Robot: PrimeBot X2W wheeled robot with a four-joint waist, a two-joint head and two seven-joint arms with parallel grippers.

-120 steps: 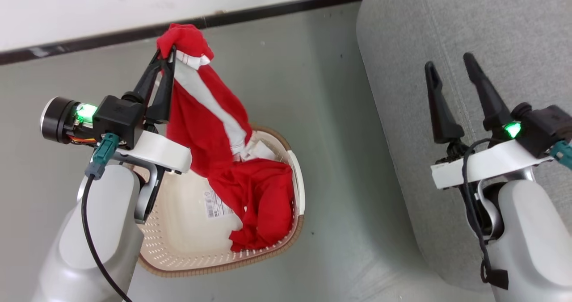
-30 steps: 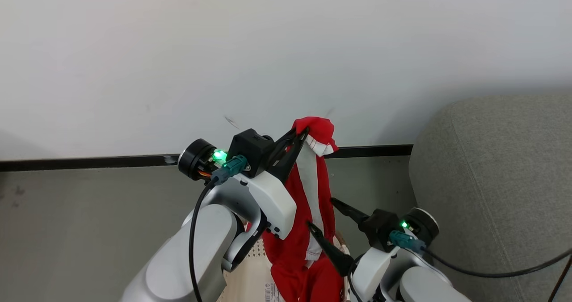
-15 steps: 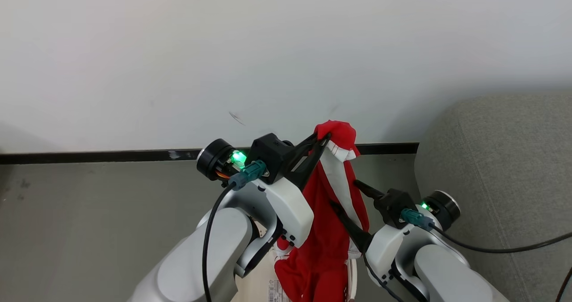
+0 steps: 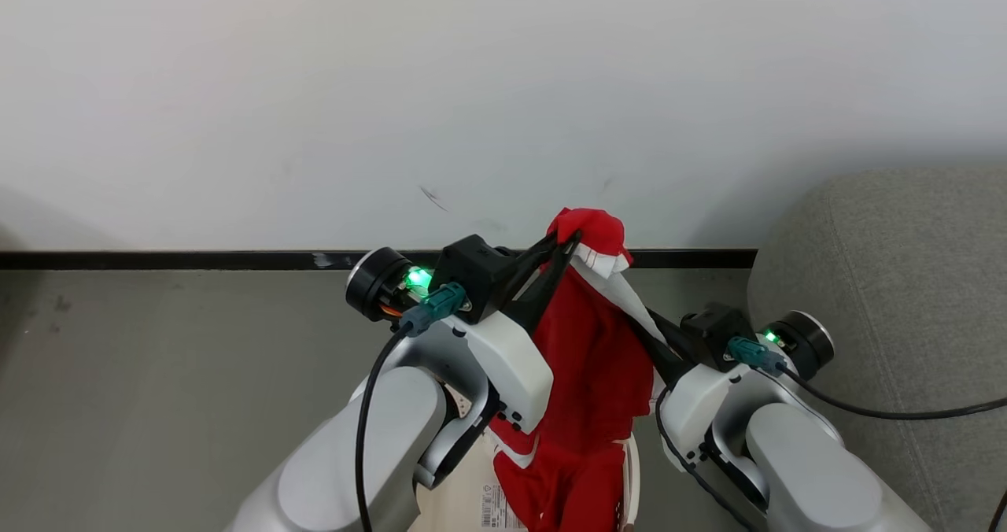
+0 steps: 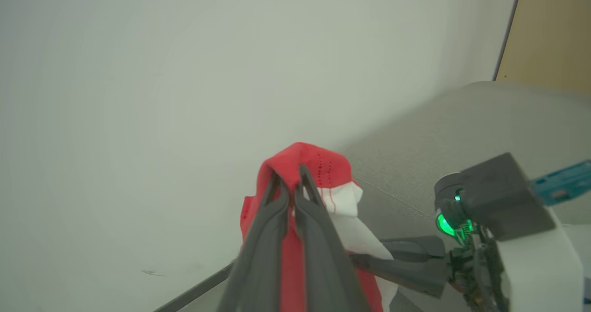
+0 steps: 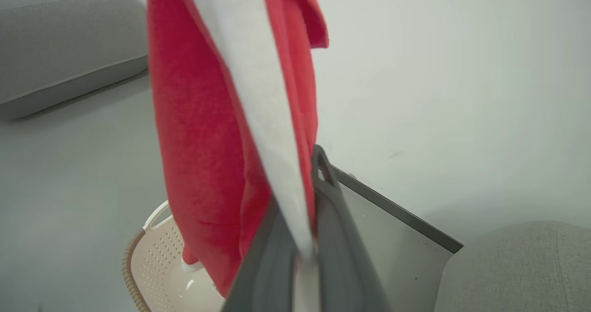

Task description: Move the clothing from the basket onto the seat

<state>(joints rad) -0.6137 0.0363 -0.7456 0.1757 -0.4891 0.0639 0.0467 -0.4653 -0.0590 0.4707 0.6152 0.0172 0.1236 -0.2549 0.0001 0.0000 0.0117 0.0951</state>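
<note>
A red garment with a white stripe [image 4: 586, 359] hangs from my left gripper [image 4: 568, 239], which is shut on its bunched top edge [image 5: 302, 164]. My right gripper [image 4: 639, 323] comes in from the right and is shut on the white stripe [image 6: 258, 95] a little lower down. The garment's lower end drops into the cream basket [image 4: 472, 508], whose barcode label [image 4: 492, 508] shows at the head view's bottom edge. The basket's perforated wall and brown rim [image 6: 150, 261] sit below the cloth. The grey seat [image 4: 905, 280] stands to the right.
A white wall with a dark baseboard [image 4: 157, 260] runs behind the arms above a grey floor [image 4: 157, 374]. A second grey cushion [image 6: 60, 49] lies beyond the garment in the right wrist view. A tan panel [image 5: 549, 30] edges the wall.
My right gripper, open beside the hanging garment a second ago, has moved across and shut on its white stripe. The left gripper keeps its hold and has risen and moved across.
</note>
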